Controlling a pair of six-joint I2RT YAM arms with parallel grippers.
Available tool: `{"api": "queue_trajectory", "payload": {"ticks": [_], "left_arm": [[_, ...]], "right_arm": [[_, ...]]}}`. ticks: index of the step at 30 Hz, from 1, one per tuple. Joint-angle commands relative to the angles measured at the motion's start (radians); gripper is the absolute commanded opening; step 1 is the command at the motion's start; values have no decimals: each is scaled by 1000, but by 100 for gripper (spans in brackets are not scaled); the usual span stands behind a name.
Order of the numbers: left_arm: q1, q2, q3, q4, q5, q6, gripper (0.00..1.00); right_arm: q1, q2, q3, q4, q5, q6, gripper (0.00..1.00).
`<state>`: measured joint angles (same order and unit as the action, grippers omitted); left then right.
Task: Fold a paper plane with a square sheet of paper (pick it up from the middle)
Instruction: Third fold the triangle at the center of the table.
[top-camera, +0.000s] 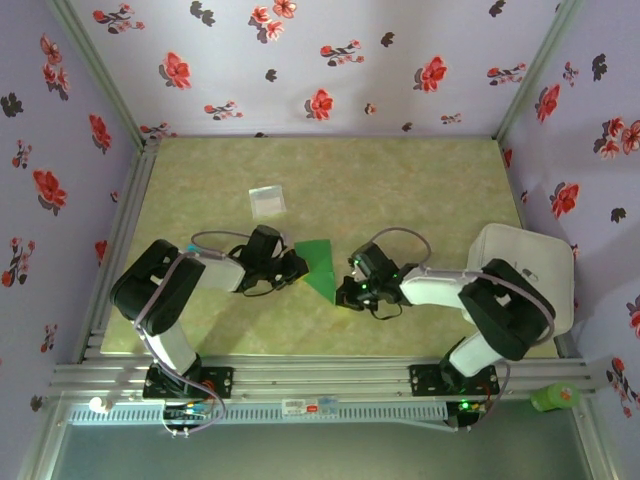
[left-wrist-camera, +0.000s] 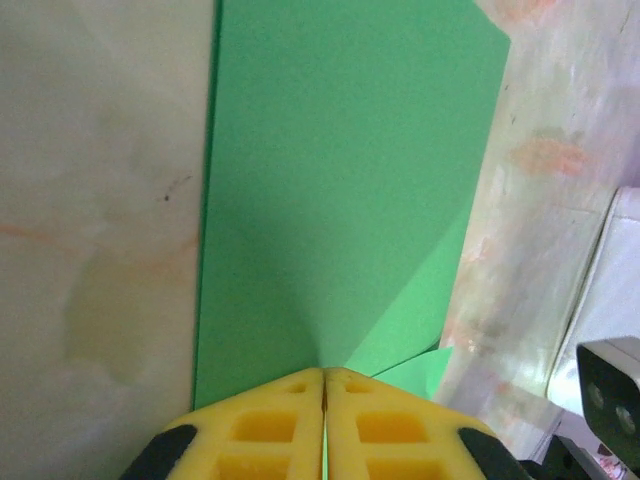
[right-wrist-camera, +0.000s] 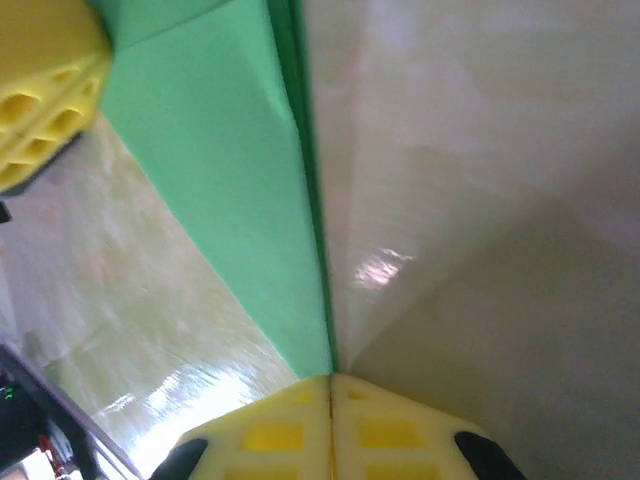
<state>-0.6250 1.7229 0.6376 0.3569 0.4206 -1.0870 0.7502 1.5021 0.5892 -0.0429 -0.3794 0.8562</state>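
The green sheet of paper lies at mid-table, folded into a tapering wedge with its point toward the near edge. My left gripper is shut on its left side. In the left wrist view the paper spreads away from the closed yellow fingertips of the left gripper, with a folded flap at the right and green showing in the seam. My right gripper is shut on the narrow pointed end. From the right wrist, the paper narrows down into the right gripper, and a left finger shows at the top left.
A small pale square packet lies behind the paper on the tabletop. A white pad sits at the right edge under the right arm. A green object rests on the front rail. Floral walls close off three sides.
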Motion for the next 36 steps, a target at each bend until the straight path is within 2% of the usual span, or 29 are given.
{"api": "queue_trajectory", "payload": {"ticks": [1,4,10,13,16,18,25,30,36], "left_arm": [[-17,-3,-46,-73,-48,-63,10],[-41,-21,-55,-55,-77,-111,10],[-87,-70,-81,17,-126,-201,14],[-88,-126,-72,-15,-144,-169,19],[-87,-198,-30,-150,-186,-78,27],[-75,-233,-15,-205,-203,-44,29],[33,-276,-70,-165,-128,-45,32],[97,-262,-92,-132,-34,-33,33],[130,-249,-95,-133,2,-17,34]], "right_arm": [[-16,-97,19,-232,246,-29,8],[-42,-152,30,-267,303,-42,10],[-46,-149,48,-171,251,-49,18],[-46,-103,69,-105,204,-43,22],[-46,-56,88,-39,156,-27,27],[-46,-24,105,-11,142,-22,29],[-45,69,169,16,102,-29,29],[-45,127,201,24,77,-32,27],[-46,158,219,15,84,-37,21]]}}
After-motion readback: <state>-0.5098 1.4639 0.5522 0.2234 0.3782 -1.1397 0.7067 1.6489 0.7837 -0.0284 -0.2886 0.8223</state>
